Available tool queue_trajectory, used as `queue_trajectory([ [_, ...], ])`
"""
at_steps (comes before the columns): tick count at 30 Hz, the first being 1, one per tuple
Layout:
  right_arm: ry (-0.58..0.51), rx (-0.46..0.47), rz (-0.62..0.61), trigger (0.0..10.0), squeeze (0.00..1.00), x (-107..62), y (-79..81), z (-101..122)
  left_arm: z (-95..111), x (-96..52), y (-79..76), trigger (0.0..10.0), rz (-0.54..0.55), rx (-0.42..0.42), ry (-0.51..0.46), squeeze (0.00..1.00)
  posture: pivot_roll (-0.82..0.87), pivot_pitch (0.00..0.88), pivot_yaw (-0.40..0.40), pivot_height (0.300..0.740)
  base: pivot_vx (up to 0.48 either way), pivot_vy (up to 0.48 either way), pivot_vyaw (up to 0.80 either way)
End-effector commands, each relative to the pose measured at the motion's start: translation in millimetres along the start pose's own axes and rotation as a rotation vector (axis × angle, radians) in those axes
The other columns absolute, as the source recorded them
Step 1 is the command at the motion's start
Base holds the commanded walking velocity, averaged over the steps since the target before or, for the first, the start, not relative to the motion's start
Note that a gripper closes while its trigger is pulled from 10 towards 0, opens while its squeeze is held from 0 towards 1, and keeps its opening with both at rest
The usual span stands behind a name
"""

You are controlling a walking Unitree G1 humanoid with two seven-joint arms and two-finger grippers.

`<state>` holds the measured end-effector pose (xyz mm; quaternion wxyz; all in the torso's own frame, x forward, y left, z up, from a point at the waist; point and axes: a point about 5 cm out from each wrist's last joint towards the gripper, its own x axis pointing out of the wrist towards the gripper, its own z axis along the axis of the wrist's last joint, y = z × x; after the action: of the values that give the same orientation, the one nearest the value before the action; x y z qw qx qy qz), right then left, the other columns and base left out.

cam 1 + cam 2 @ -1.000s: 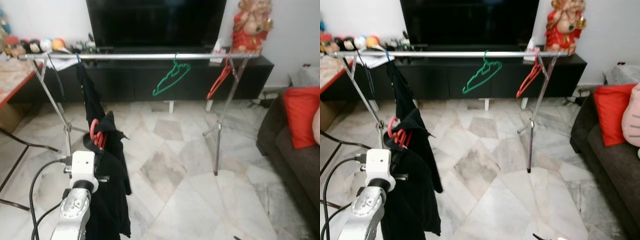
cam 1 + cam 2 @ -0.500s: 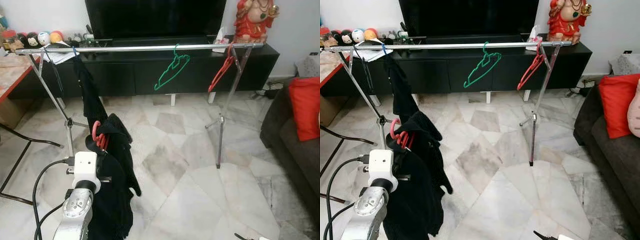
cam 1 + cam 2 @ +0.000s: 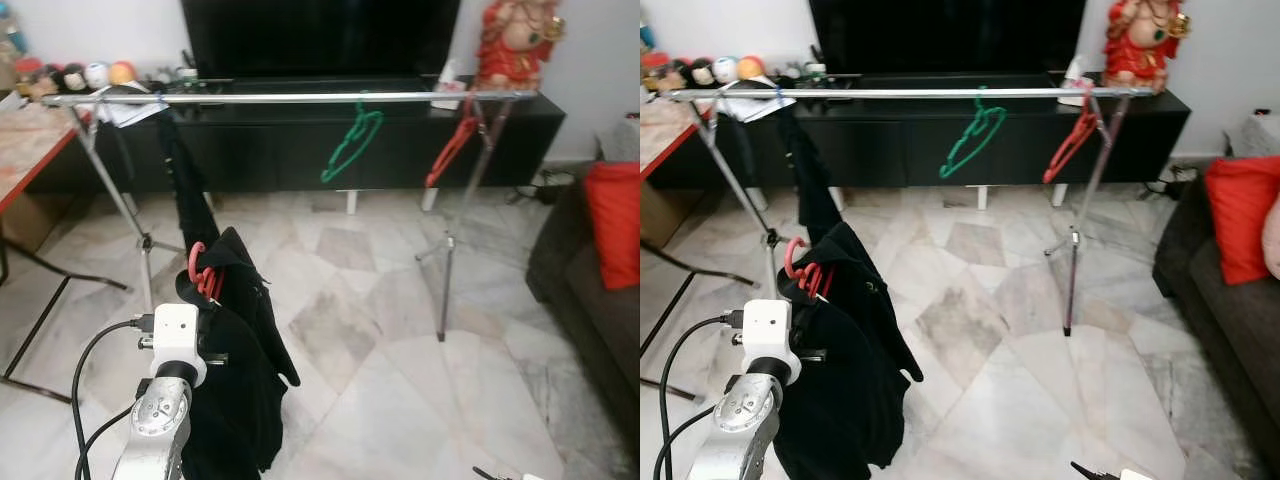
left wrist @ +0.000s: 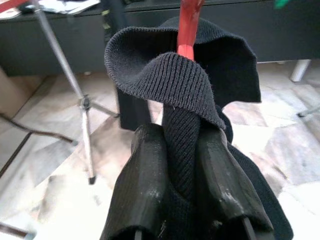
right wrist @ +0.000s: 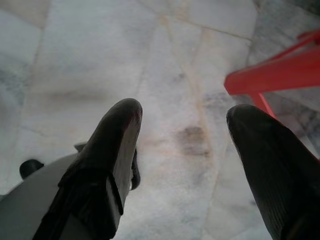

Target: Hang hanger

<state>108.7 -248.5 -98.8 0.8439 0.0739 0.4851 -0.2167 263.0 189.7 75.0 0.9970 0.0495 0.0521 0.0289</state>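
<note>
Item: red hanger (image 3: 203, 276), all but its hook hidden inside the black garment (image 3: 240, 380). My left claw (image 4: 182, 165) is clamped together on the knit fabric below the hook, arm raised before me, short of the rail (image 3: 300, 98). My right claw (image 5: 185, 150) hangs fingers apart over the floor (image 5: 90, 60). Since before: view shifted; grip unchanged.

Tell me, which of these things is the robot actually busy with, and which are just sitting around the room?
In the job:
left gripper, clamped on a black garment
red hanger inside that garment
rail to hang it on

Just lying about:
green hanger and another red one, on the rail
TV
red statue
sofa, red cushion
right gripper, open
</note>
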Motion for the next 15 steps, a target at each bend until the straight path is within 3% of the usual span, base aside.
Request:
queue_trajectory([
  [1, 0.000, 0.002, 0.005, 10.0, 0.00, -0.2, 2.3, -1.0, 10.5, 2.5, 4.2, 10.0, 0.013, -0.001, -0.040, 0.00, -0.04, 0.000, 0.000, 0.740, 0.000, 0.398, 0.00],
  [15, 0.004, 0.004, 0.009, 10.0, 0.00, -0.8, 3.3, -4.0, 11.0, 1.6, 3.3, 10.0, -0.005, 0.004, -0.037, 0.00, -0.05, 0.000, 0.015, 0.740, 0.000, 0.395, 0.00],
])
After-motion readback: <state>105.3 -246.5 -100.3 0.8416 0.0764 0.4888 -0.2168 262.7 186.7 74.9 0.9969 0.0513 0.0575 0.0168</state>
